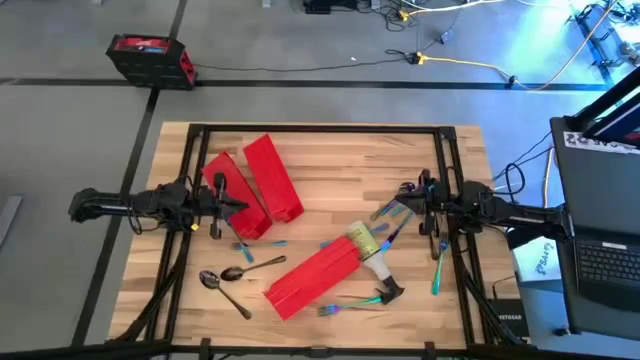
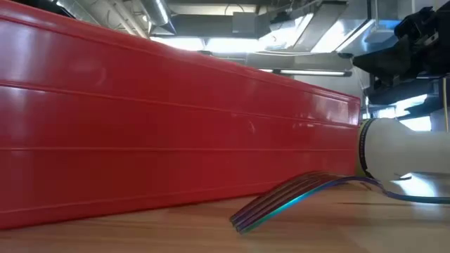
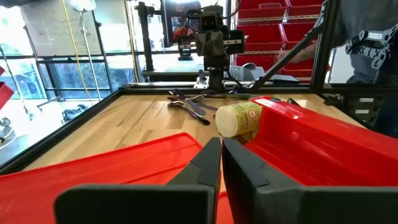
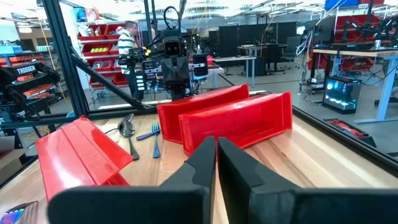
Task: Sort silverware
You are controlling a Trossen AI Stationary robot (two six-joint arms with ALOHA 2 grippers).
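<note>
The silverware lies loose on the wooden table. Two spoons (image 1: 222,280) and two blue-handled utensils lie near the left. A cluster (image 1: 392,213) lies at the right and a fork (image 1: 350,304) near the front. This front fork (image 2: 299,195) lies flat before a red bin. My left gripper (image 1: 243,205) is shut and hovers over the left red bin (image 1: 228,195), its fingers (image 3: 211,163) empty. My right gripper (image 1: 405,206) is shut beside the right cluster, also empty (image 4: 216,152).
A second red bin (image 1: 273,178) lies beside the left one, and a third (image 1: 315,275) slants across the front middle. A spray bottle (image 1: 371,247) lies on its side at the third bin's right end. Two utensils lie near the right edge.
</note>
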